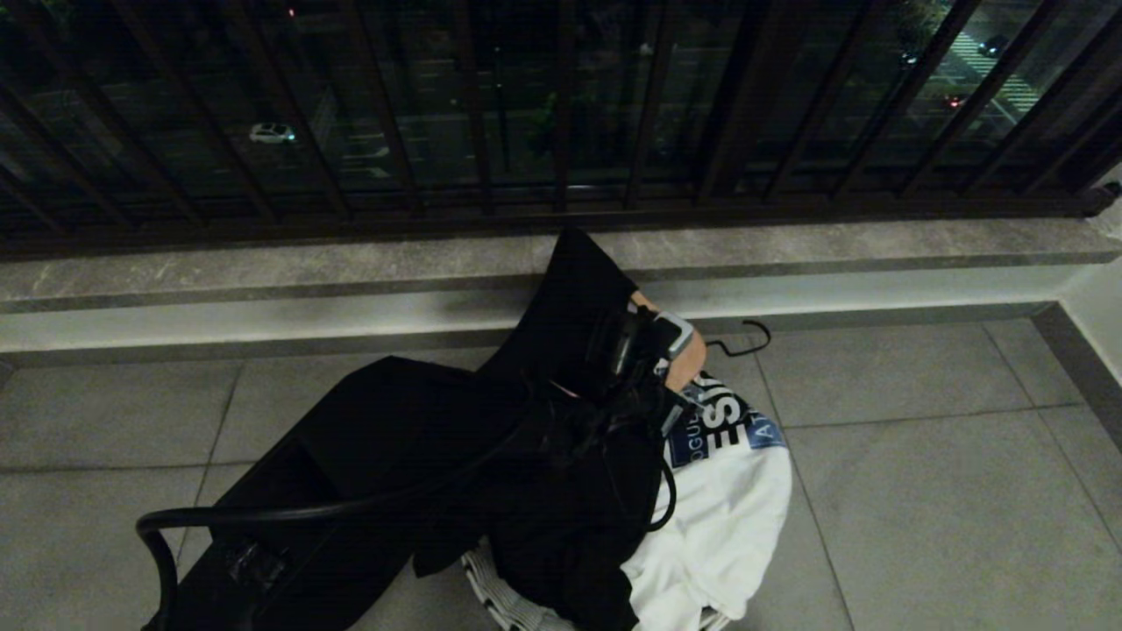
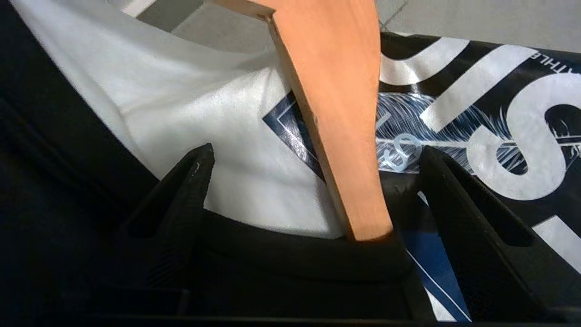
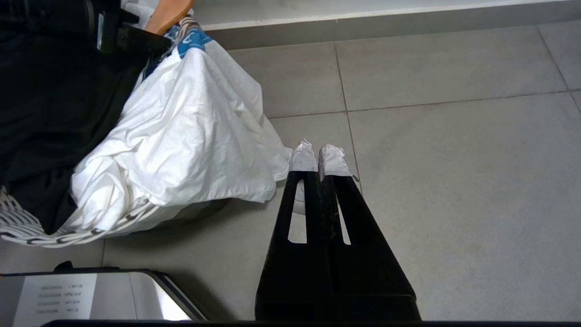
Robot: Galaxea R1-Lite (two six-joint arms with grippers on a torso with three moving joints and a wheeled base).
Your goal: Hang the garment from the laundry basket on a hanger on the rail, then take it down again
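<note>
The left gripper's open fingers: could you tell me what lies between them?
In the left wrist view, the wooden hanger stands between the left gripper's fingers, over the white printed garment.

White garment (image 1: 727, 517) heaped in laundry basket (image 1: 500, 589)

The left arm (image 1: 368, 456) is wrapped in loose black fabric, with a thick black cable (image 1: 263, 515) looping along it and a pale grey-white module at the wrist. The left gripper (image 2: 317, 181) has two matt black, wedge-shaped fingers (image 2: 190, 181) with long slots and ribbed inner faces. The right gripper (image 3: 319, 156) has the same slotted black fingers (image 3: 302, 213), their tips bound in crumpled white tape. A glossy silver-grey panel (image 3: 150, 290) with a white printed label belongs to the base.
</note>
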